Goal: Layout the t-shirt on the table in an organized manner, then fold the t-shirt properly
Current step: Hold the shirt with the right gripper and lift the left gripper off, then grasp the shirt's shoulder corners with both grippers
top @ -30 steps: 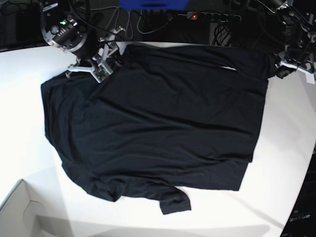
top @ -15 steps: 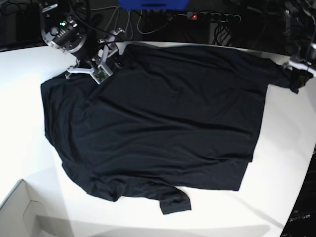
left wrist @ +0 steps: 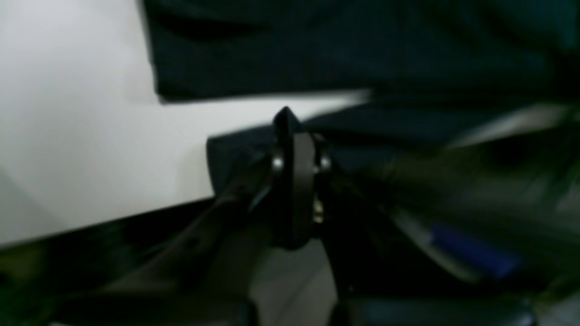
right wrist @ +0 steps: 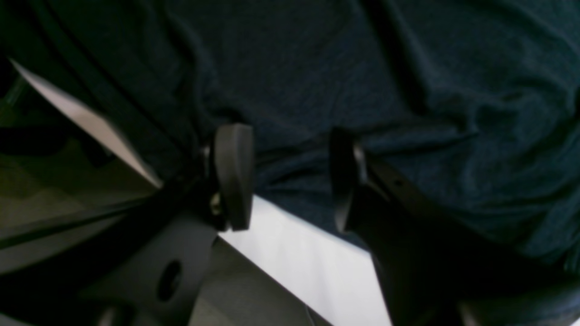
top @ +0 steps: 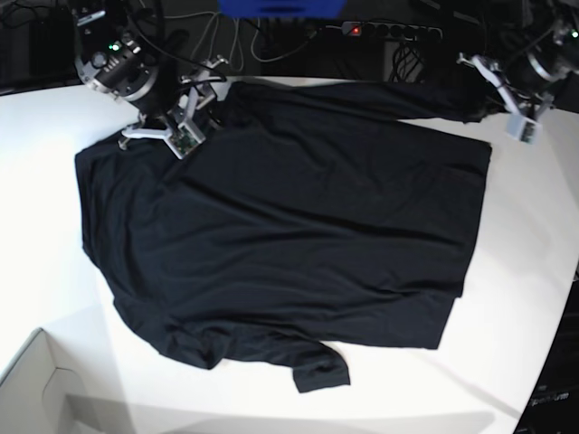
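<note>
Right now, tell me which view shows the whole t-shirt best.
The base view: the t-shirt lies spread across the table, most edges visible. Both wrist views show only part of the t-shirt, near each claw.

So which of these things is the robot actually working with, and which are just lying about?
Part of the job:
- t-shirt, black, spread out
- table, white, under the shirt
- left gripper, shut on the shirt's edge
- right gripper, open over the shirt

Just lying about:
- white box, at the near corner
- power strip, behind the table
</note>
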`<state>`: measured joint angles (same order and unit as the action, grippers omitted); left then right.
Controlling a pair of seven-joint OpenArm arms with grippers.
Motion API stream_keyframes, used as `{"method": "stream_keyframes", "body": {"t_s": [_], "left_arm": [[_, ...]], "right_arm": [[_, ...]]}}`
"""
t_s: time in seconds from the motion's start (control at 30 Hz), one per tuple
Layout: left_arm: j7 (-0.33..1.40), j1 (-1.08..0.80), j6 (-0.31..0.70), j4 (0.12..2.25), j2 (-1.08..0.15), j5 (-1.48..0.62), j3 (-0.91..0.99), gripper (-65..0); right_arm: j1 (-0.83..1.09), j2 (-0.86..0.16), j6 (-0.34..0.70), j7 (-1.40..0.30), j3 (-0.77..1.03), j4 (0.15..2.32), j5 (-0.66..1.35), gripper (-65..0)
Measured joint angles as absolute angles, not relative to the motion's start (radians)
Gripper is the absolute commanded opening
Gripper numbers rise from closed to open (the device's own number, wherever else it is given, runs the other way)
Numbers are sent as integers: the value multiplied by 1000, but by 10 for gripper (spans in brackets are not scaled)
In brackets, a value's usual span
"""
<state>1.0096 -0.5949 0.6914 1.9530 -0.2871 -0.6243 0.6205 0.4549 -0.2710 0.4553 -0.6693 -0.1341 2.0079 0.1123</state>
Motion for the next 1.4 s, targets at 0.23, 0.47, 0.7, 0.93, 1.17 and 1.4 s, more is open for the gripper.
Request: {"method": "stream_keyframes", "body": {"t_s": [0.23, 0.47, 0.7, 0.93, 1.17, 1.4], "left_arm": [[1003, -614, 697, 1977, -437, -373, 461, -647], [988, -612, 703, 1974, -525, 127, 318, -647], [891, -440, 704, 1977, -433, 305, 452, -647], [857, -287, 707, 1976, -385, 308, 482, -648], [873, -290, 707, 1965, -383, 318, 361, -648], [871, -306, 708, 1865, -380, 322, 346, -645]], "right_arm": [[455, -271, 456, -670, -134, 2008, 112, -373], [438, -271, 456, -671, -134, 2007, 112, -373], [437, -270, 456, -673, -140, 2007, 112, -373], [430, -270, 456, -673, -141, 2007, 112, -373], [430, -270, 456, -671, -138, 2007, 112, -369], [455, -199, 456, -670, -94, 2007, 121, -257]]}}
